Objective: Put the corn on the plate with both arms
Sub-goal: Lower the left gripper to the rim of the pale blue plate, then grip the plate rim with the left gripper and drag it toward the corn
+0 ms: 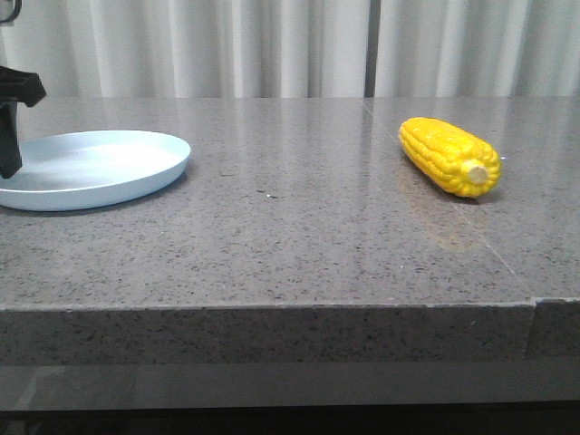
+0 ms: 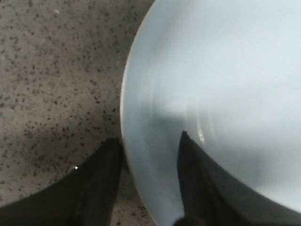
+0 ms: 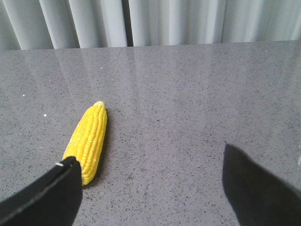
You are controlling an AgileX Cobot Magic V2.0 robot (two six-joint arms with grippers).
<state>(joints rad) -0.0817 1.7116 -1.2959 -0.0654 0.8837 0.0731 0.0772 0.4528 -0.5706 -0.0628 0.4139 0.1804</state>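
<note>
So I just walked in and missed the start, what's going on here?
A two-armed robot is set up to put the corn on the plate. Neither is held yet. The left gripper is open, its fingers straddling the plate's rim. The right gripper is open above the grey table, the corn lying near one finger. Corn and plate sit far apart.
</note>
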